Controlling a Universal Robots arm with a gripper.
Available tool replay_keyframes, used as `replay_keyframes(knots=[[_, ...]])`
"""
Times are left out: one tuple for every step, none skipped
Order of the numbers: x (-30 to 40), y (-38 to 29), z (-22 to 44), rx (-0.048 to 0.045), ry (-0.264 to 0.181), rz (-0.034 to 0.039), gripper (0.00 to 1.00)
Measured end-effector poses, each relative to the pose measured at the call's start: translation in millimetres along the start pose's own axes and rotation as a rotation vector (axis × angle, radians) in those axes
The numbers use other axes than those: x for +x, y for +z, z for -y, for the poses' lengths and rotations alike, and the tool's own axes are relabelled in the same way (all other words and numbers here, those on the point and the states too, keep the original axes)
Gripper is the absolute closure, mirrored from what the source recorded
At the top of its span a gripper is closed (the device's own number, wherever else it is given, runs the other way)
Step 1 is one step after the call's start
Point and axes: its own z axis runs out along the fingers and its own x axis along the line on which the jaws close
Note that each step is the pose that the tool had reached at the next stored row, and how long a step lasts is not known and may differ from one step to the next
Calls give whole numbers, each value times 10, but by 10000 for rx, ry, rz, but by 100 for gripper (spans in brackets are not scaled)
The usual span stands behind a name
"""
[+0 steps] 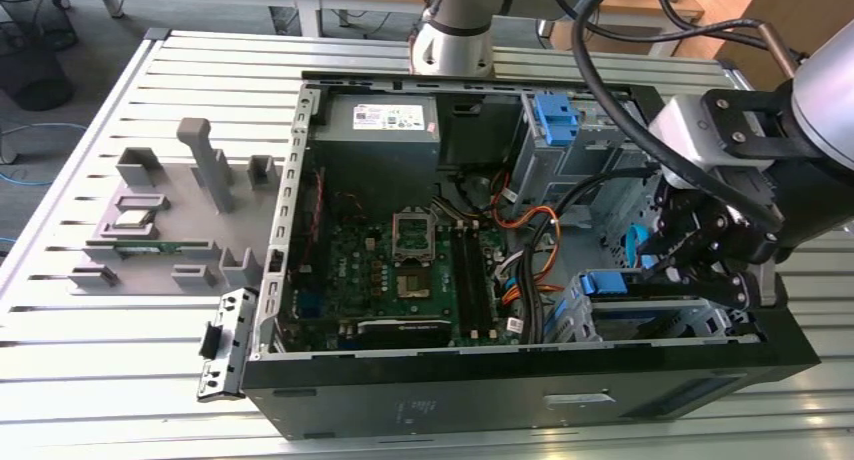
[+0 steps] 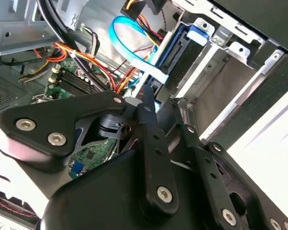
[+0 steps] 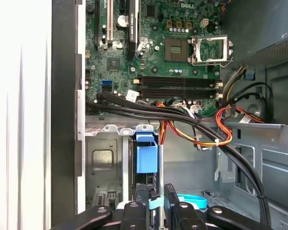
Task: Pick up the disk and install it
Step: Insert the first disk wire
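The disk [image 1: 607, 283], with its blue plastic bracket, stands on edge in the metal drive cage [image 1: 667, 325] at the front corner of the open computer case, on the exterior view's right. My gripper [image 1: 687, 280] hangs right over that cage. In the first wrist view the blue bracket tab [image 3: 146, 155] of the disk sticks out of the cage. My gripper [image 3: 156, 203] has its black fingers [image 3: 141, 206] part open by the disk's near end. The second wrist view shows the disk [image 2: 177, 43] running into the cage ahead of my gripper [image 2: 164, 103].
Black and orange cable bundles [image 3: 182, 120] and a light-blue data cable [image 2: 127, 28] cross beside the cage. The motherboard [image 1: 400, 270], grey power-supply box [image 1: 380, 120] and a lone blue bracket [image 1: 554, 115] lie inside the case. A grey parts fixture [image 1: 160, 220] sits on the slatted table.
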Motion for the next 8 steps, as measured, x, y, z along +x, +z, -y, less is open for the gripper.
replay_keyframes(knots=[[-1,3,4,0,0,0,71],[-3,4,10,1,-1,-2,71],[-7,5,17,0,-1,-5,71],[-9,9,26,1,-1,-3,71],[-15,12,36,1,0,-5,71],[-23,16,48,1,0,-6,71],[-30,21,58,1,0,-7,71],[-36,26,67,1,0,-5,71]])
